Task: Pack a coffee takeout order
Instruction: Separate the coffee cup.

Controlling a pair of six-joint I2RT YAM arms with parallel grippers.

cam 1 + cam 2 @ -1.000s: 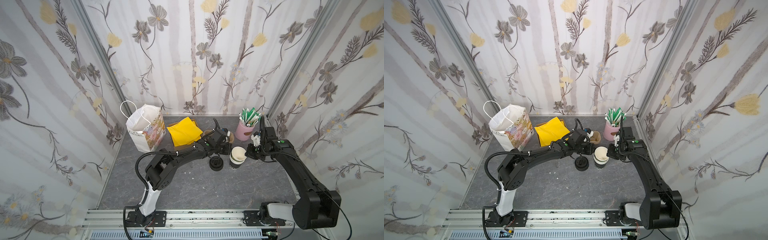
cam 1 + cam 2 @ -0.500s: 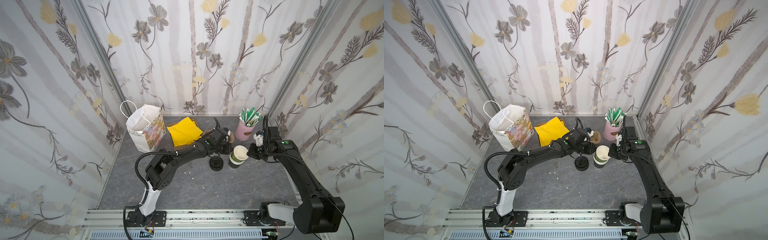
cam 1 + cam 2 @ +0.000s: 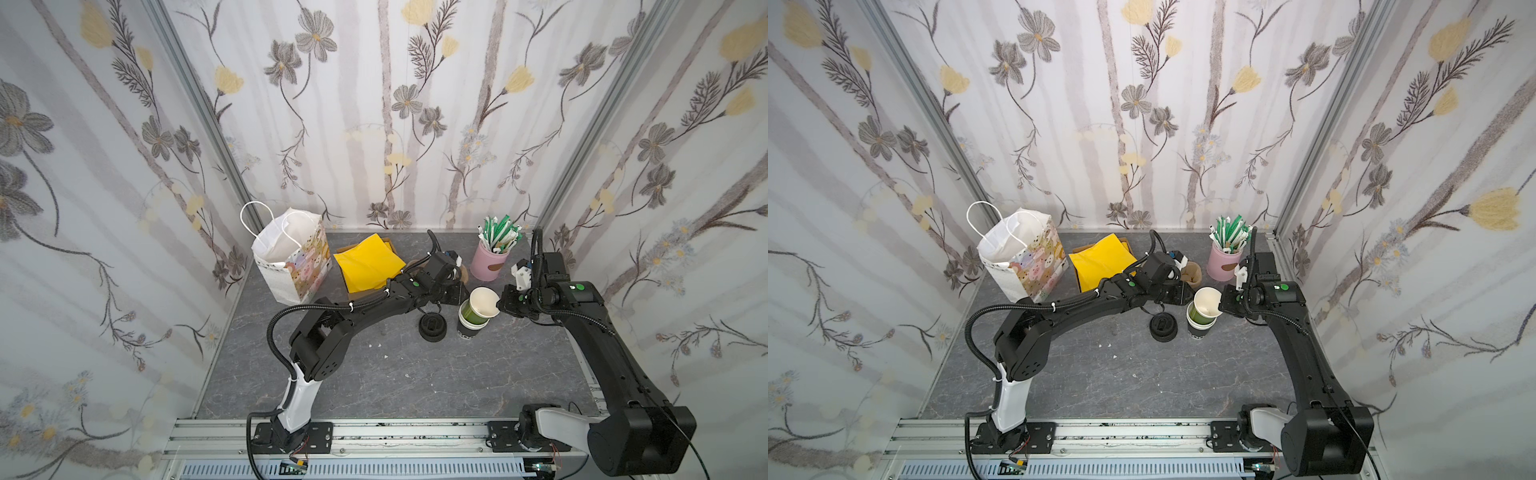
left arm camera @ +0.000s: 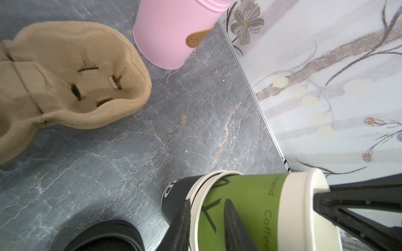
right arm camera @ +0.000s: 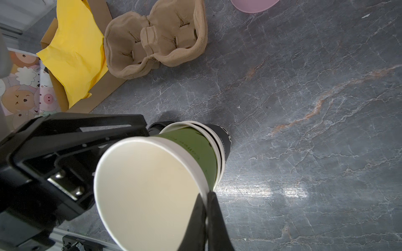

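A green paper cup (image 3: 471,313) (image 3: 1196,316) leans toward the right, part-way out of a stack of black cups (image 3: 469,332) (image 3: 1198,332) at mid-table, its cream inside uncovered. My right gripper (image 3: 498,309) (image 5: 206,195) is shut on the green cup's (image 5: 191,147) rim. My left gripper (image 3: 1185,297) (image 4: 206,202) is open beside the stack (image 4: 176,189). One of its fingers is at the stack's white rim and the other lies over the green cup's (image 4: 250,206) wall. A yellow napkin (image 3: 368,264) (image 5: 74,47) lies on cardboard at the back.
A loose black lid (image 3: 432,326) (image 3: 1163,326) lies just left of the stack. A patterned paper bag (image 3: 291,257) stands open at the back left. A brown pulp cup carrier (image 4: 65,76) (image 5: 156,43) and a pink straw holder (image 3: 488,264) sit behind the cups.
The right gripper has pulled the green cup up and tilted it rightward out of the stack. The left gripper's jaws have opened at the stack's rim.
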